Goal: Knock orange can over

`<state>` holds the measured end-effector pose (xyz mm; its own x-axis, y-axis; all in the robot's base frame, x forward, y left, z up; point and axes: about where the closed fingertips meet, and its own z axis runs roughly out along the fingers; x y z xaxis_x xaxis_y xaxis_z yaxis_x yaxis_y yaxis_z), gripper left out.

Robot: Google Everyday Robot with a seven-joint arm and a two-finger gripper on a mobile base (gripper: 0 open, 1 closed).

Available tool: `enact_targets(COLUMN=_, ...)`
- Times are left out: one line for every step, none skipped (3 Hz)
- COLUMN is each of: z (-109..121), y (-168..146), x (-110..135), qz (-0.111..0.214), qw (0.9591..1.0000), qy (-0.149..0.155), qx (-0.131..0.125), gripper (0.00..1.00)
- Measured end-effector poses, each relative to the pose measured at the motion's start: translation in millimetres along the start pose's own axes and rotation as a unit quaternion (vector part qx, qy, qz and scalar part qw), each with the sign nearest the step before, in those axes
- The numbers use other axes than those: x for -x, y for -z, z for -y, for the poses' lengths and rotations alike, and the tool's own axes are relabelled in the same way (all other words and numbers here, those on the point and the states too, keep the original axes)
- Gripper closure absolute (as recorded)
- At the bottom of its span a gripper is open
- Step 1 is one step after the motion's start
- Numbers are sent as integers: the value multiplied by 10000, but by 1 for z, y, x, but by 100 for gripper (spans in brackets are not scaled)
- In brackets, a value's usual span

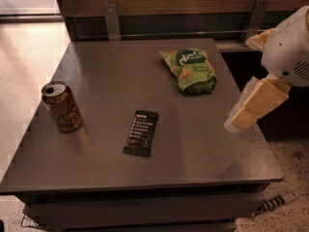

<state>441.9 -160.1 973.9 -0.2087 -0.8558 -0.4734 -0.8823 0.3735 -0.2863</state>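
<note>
Plainly we are at the very start: at the left of the frame the small orange-tan metal drink can (61,109) with its silver top stands upright on the flat dark grey table (106,71), near its left edge, not yet knocked. Toward the centre, well apart from it, lies a flat black wrapped bar (141,133), and in the upper middle a crumpled green snack bag (190,70). At the far right the pale tan gripper (253,105) hangs by the table's right edge; it is fully open, and we see nothing in its hold. We judge the approach to be in hand: next we must cross leftward, clear of bar and bag, and push the can's upper half sideways.
</note>
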Motion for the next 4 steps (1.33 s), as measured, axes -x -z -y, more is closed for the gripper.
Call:
enact_targets(z=-4, y=-24, x=37, qz=964, qw=9951, qy=-200, qx=10, gripper=0)
enact_targets(z=-13, y=-66, x=80, qz=2184, qw=9750, qy=-360, qx=199, gripper=0)
enact_targets(z=-21, y=-82, x=104, qz=2832, qw=9572, qy=-477, qx=368, gripper=0)
enact_targets(z=-24, y=-79, x=113, qz=2957, qw=9534, qy=-459, qx=395, gripper=0)
